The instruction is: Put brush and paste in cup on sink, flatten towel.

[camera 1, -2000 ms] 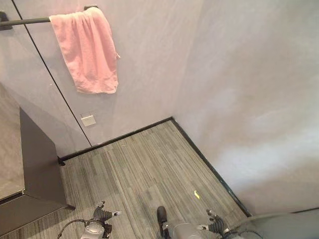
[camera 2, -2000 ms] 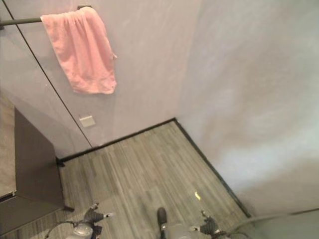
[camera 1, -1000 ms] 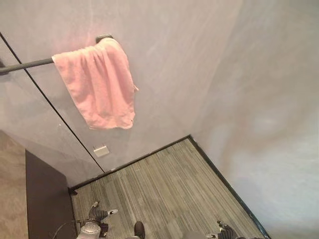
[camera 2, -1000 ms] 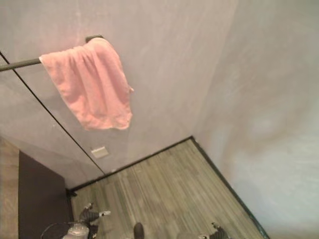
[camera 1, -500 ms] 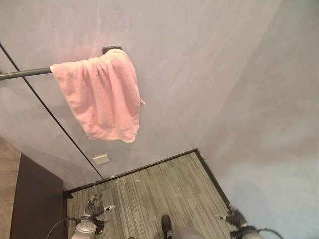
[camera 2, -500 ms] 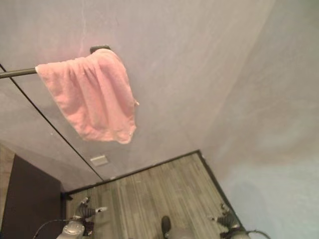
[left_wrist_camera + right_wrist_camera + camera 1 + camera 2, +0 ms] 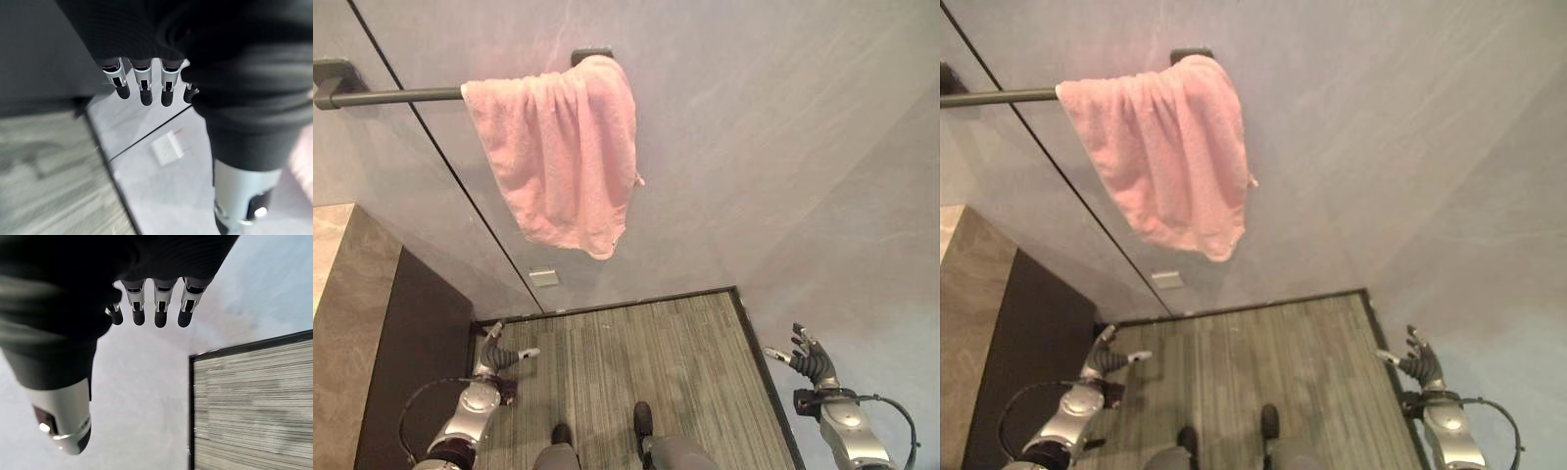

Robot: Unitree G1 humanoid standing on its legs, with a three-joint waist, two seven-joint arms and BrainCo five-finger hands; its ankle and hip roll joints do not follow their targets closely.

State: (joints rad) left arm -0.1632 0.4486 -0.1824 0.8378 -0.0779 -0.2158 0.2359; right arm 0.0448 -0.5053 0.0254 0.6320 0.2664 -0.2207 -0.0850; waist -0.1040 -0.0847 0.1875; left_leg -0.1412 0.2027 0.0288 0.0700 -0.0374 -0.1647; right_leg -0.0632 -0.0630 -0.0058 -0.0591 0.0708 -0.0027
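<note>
The pink towel hangs bunched on the rail at eleven o'clock, while the left hand and right hand hang released, empty.

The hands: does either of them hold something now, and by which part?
Nothing is held. The left hand and the right hand are both open and well above the floor. The towel hangs bunched on its bar, untouched.

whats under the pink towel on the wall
The pink towel hangs bunched over a dark rail. Below its hem sits a small white wall plate, then striped floor. The rail section beneath the cloth is covered.
</note>
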